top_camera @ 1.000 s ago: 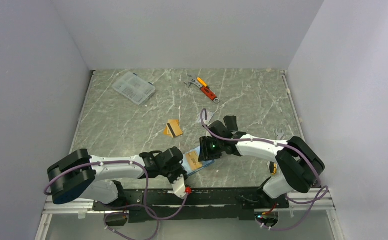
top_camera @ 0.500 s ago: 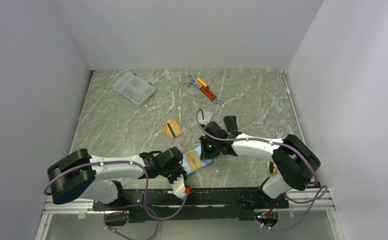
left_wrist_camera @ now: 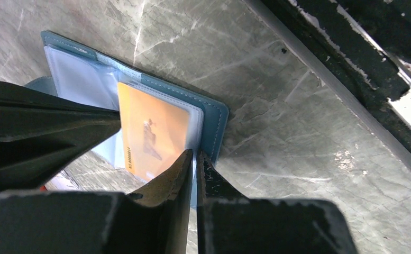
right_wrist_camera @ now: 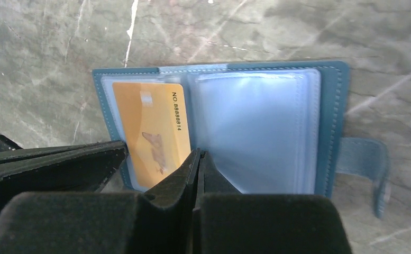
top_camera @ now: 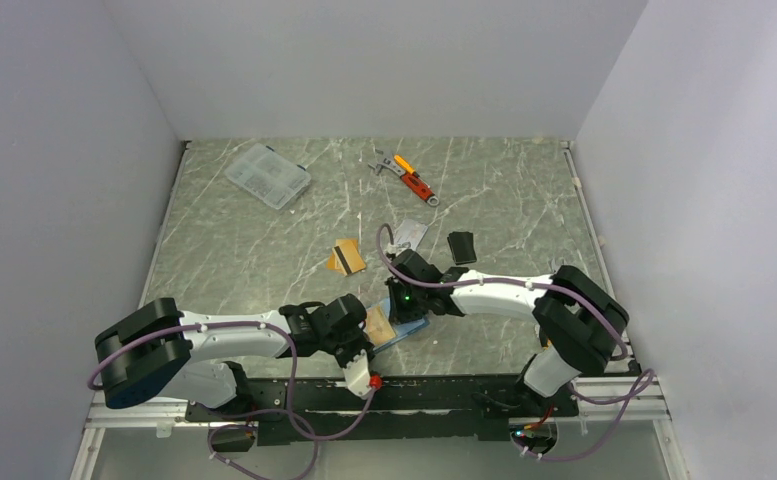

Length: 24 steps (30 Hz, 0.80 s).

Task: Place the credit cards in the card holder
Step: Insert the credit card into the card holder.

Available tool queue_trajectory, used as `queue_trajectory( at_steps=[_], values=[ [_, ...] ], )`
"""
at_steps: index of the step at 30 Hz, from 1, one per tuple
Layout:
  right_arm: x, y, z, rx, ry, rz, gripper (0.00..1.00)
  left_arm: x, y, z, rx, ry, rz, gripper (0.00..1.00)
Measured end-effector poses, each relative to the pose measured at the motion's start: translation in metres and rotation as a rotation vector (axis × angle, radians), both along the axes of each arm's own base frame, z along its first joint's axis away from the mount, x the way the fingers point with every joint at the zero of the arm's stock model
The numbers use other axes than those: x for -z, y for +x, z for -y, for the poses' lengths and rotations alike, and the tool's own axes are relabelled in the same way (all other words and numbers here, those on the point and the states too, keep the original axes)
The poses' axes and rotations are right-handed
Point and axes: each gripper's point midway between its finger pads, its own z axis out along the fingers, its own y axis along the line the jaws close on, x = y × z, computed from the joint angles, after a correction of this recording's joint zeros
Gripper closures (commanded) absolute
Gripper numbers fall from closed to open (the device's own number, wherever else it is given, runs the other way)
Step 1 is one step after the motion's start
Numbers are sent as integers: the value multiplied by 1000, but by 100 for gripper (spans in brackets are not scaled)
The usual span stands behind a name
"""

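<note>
Pinched nearly together, the left gripper clamps the near edge of the card holder, just beside the pocket that carries a card. The right gripper has its fingers pressed together with nothing between them, tips over the holder's middle fold. On the grey marble table, a clear organiser box sits at the back left and an orange-handled wrench at back centre. The card holder lies open and flat near the front edge, between the two grippers, its strap tab lying out to one side. One orange-gold card sits in a clear pocket. Two more orange-gold cards, overlapping, and a silver-grey card lie loose behind the holder, the grey one apart from the other two.
</note>
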Motion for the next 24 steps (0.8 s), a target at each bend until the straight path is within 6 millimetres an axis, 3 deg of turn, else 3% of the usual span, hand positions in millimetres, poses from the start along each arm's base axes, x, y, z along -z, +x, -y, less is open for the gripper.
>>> queue_trajectory(
  at_steps=[12, 24],
  values=[
    [1, -6, -15, -42, -9, 8, 100, 0, -3, -5, 7, 11, -1, 90],
    [2, -15, -14, -54, -7, 5, 100, 0, -8, -14, -16, 52, -39, 95]
  ],
)
